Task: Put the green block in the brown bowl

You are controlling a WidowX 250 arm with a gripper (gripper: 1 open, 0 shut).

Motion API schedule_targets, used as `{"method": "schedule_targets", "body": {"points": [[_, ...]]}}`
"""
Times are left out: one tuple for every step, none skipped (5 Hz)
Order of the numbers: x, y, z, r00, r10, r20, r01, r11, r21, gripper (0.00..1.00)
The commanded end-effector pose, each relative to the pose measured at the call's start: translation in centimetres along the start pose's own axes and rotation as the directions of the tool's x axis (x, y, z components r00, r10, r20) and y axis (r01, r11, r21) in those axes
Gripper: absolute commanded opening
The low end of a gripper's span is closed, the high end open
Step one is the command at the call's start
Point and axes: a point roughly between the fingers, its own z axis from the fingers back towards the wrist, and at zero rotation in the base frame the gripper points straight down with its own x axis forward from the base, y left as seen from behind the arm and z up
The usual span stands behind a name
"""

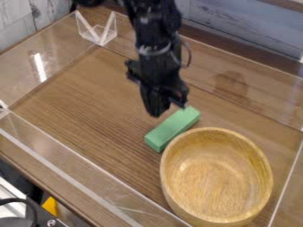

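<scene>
Our hand (pixel 154 108) closed, no block in it, up behind block. Our block (pixel 173 129) flat on tabletop (pixel 83 115), right beside bowl (pixel 215 176), outside it. Bowl holds nothing.

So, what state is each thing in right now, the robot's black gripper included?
Bright green rectangular block: lying on the table, outside the bowl, not gripped.
Large round light-brown wooden bowl: upright, open side up.
Black robot gripper: shut, pointing down beside the block.
Whitish wiry object: near the far side, too blurred to say more.
</scene>
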Motion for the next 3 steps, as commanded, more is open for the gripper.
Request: {"method": "schedule_targets", "body": {"points": [[1.9,1.0,4.3,0.997,-0.010,0.072,0.009,1.000,0.009,0.00],[2.7,1.8,5.8,0.994,-0.036,0.106,0.034,0.999,0.017,0.00],[3.2,2.1,4.4,0.990,-0.050,0.130,0.046,0.998,0.034,0.00]]}}
